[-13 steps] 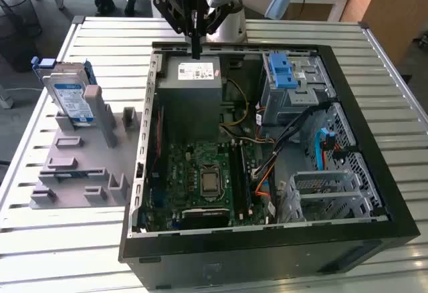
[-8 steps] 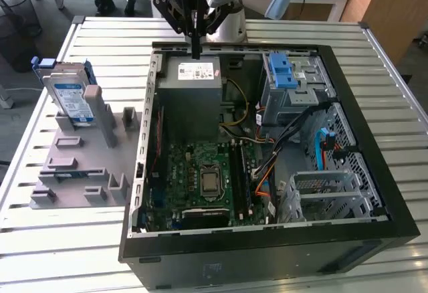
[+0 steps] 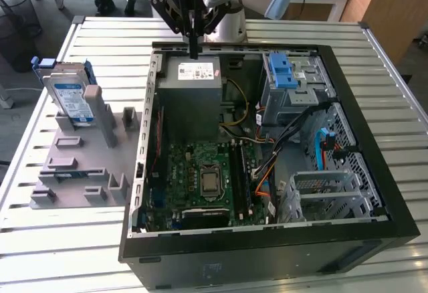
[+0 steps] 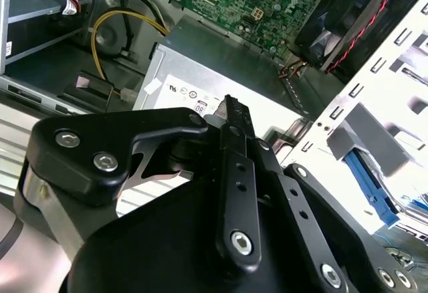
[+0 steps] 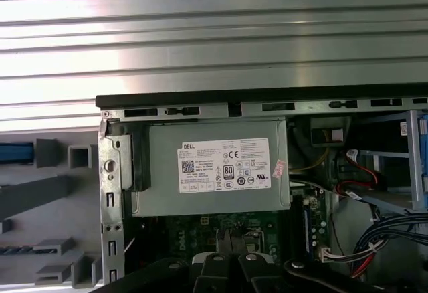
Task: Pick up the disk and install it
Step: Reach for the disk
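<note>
fingers (image 3: 194, 42) together, holding nothing, just above psu (image 3: 194, 85). disk (image 3: 72, 100) stands upright in rack (image 3: 80, 166) on desk (image 3: 67, 253).

The biggest patch of print near me is the white sticker (image 5: 224, 166) on the grey power supply box (image 5: 167, 196). It carries a bold heading, a square code, rows of fine lines, and round and boxed approval marks. A small red-and-white sticker (image 5: 278, 168) sits just at its edge. In the second wrist view I see that white sticker's corner with a few marks. In the exterior view the disk (image 3: 72, 100) bears a white-and-blue label, too small for me to read.
</note>
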`<state>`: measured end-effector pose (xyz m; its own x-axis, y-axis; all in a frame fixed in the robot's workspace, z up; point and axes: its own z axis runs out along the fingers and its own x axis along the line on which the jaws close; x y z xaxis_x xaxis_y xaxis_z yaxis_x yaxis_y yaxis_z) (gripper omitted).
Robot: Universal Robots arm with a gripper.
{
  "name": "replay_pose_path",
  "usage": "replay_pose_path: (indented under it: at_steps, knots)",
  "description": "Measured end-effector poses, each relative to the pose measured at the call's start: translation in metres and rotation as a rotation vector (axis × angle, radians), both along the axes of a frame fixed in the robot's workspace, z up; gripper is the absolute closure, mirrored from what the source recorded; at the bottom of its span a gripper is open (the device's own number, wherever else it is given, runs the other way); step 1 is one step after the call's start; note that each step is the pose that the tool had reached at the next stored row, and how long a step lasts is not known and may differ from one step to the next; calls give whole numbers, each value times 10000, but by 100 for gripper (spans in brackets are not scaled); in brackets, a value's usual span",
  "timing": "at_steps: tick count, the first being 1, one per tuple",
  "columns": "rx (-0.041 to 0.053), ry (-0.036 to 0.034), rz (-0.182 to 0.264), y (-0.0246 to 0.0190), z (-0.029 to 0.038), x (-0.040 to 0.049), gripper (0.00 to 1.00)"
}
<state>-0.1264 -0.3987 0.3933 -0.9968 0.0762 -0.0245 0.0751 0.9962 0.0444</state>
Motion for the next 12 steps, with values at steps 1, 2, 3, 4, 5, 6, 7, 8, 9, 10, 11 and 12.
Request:
replay_pose_path:
  at_steps: [1,2,3,4,5,6,7,8,9,10,11,12]
  knots:
    - [0,0,0,0,0,-5,89]
    - [0,0,0,1,0,-12,89]
    - [0,0,0,3,0,-18,89]
    - [0,0,1,5,0,-25,89]
    - [0,0,0,7,0,-32,89]
    - [0,0,0,12,0,-37,89]
    - [0,0,0,19,0,-40,89]
    - [0,0,0,27,0,-43,89]
    - [-1,0,0,36,0,-45,89]
    - [-1,1,-1,46,0,-47,89]
    - [-1,1,-1,54,0,-50,89]
    - [-1,1,0,62,0,-54,89]
